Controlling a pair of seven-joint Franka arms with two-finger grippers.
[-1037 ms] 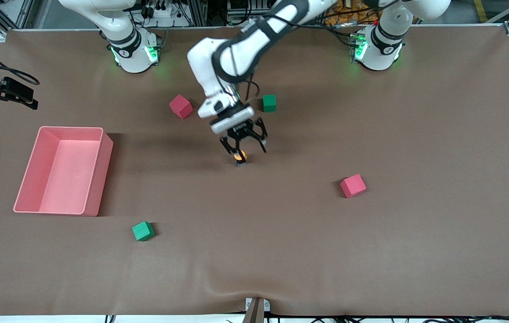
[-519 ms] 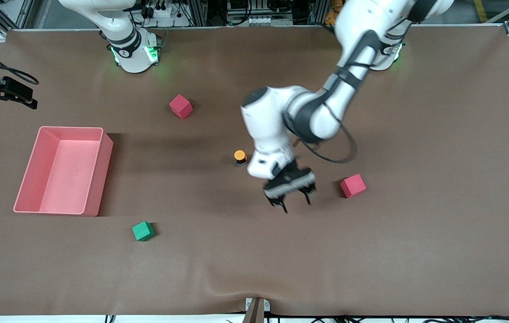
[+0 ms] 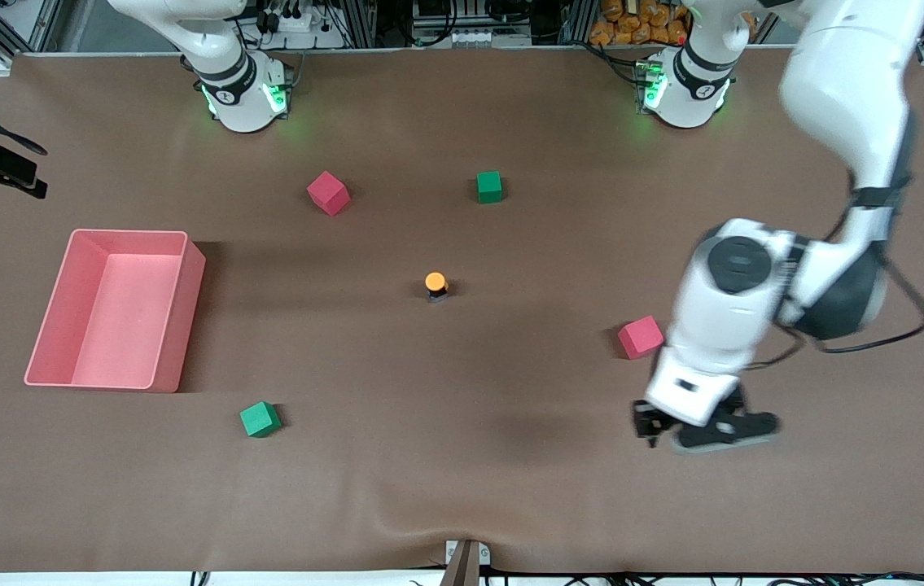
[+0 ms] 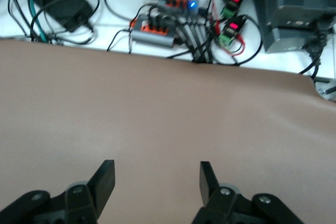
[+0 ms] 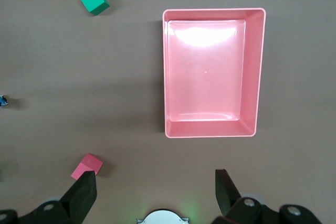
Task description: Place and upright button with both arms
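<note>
The button is standing cap-up near the middle of the surface, so the placing step looks done. The left gripper is hanging empty, fingers parted, over bare surface at about four o'clock from the button, and the next move probably calls only for parking that arm. The right gripper is waiting, fingers spread wide and empty, high over the tray; the front view is also showing it, at the left edge.
</note>
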